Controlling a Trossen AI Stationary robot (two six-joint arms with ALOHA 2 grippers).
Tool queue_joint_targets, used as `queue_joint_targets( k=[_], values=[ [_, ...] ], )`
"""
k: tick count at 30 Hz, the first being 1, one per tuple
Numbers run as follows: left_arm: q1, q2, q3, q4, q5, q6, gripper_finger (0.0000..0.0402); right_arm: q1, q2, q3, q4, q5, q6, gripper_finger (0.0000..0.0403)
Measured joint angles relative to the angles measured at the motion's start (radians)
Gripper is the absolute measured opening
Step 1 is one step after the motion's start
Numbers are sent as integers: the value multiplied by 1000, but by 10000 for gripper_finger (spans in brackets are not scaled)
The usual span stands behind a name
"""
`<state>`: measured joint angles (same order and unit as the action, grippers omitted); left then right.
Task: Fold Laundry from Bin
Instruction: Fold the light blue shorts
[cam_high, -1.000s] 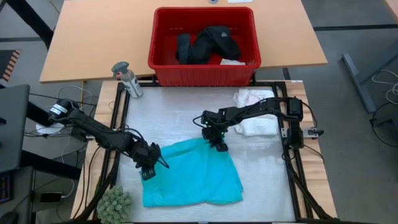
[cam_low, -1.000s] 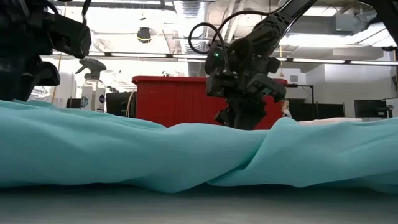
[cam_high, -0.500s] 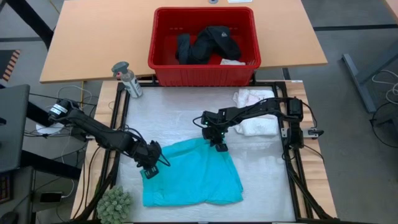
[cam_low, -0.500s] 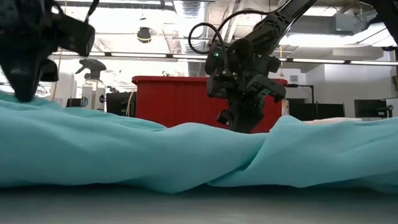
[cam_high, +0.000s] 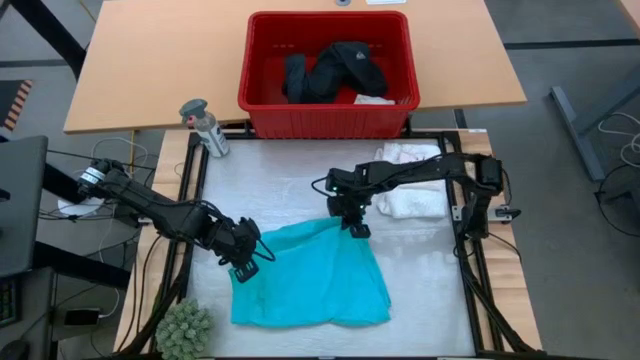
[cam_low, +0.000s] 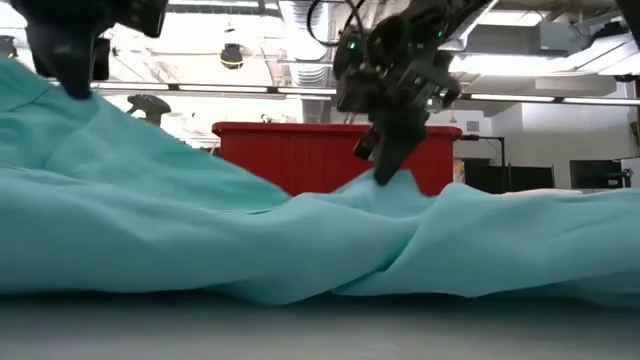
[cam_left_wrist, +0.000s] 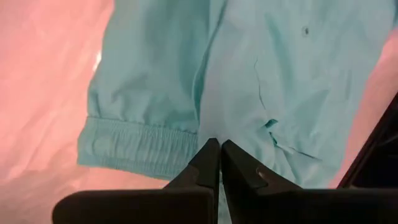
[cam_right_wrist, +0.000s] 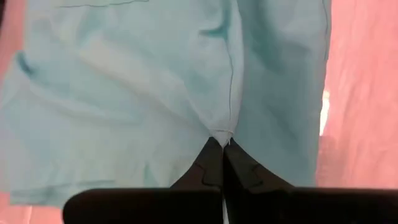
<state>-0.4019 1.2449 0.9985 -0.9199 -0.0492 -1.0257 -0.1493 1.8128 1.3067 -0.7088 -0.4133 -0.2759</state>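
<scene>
The turquoise shirt (cam_high: 312, 278) lies spread on the white mat in the middle of the table, its near part flat on the mat. My left gripper (cam_high: 246, 268) is shut on the shirt's far left corner. My right gripper (cam_high: 357, 229) is shut on its far edge. In the low view the cloth rises in a peak to each gripper (cam_low: 70, 80) (cam_low: 385, 170). The red bin (cam_high: 262, 100) stands at the far side with black clothing (cam_high: 335, 68) and a small pale piece (cam_high: 373, 99) inside. A white lacy top (cam_high: 412, 180) rests on the mat at the right. My left gripper pinches the shirt between its two fingers at a spot (cam_left_wrist: 208, 132) next to the gathered cuff band (cam_left_wrist: 137, 146), coming down at a slant from above. The cloth hangs from the fingertips and slopes down to the mat. My right gripper pinches the shirt on a seam (cam_right_wrist: 228, 124) at its far edge, between the two fingertips, slanting down from above. The cloth is drawn up into a small peak (cam_low: 385, 185); the rest lies on the mat.
A spray bottle (cam_high: 205, 127) stands at the mat's far left corner. A green spiky ball (cam_high: 183, 328) sits at the near left. The black frame rails (cam_high: 470, 270) border the mat, and bare mat (cam_high: 270, 185) lies between the shirt and the bin.
Both grippers have gone up with the shirt. Its far left corner and far edge have lifted off the mat into two peaks, the left one higher, while the near part has stayed flat where it was.
</scene>
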Motion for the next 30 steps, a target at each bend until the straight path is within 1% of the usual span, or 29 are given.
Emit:
queue_joint_targets(
  k=[4,6,8,10,12,14,15,18,21,24,28,30],
  values=[
    [0,0,78,-76,-19,-28,0,0,-57,1,-77,2,35,18],
    [0,0,138,-121,-31,-50,0,0,-89,1,-132,0,50,18],
    [0,0,196,-169,-88,-61,0,0,-123,1,-175,20,51,18],
    [0,0,247,-234,-180,-65,0,1,-157,1,-179,73,64,18],
    [8,-2,263,-299,-271,-70,0,-8,-180,1,-167,133,75,18],
    [29,-1,250,-343,-307,-71,0,-23,-187,2,-163,191,78,18],
    [43,-1,233,-346,-309,-61,0,-31,-182,1,-164,199,79,18],
    [98,0,159,-301,-314,-15,0,-53,-153,-15,-158,205,86,18],
    [146,0,84,-239,-336,13,0,-69,-108,-23,-126,236,96,18],
    [186,2,20,-207,-358,11,0,-86,-63,-23,-93,251,108,18],
    [225,1,-36,-204,-438,-6,0,-109,-28,-23,-31,394,158,18],
    [249,1,-64,-175,-461,0,0,-125,-17,-23,-14,403,149,21]
  ],
)
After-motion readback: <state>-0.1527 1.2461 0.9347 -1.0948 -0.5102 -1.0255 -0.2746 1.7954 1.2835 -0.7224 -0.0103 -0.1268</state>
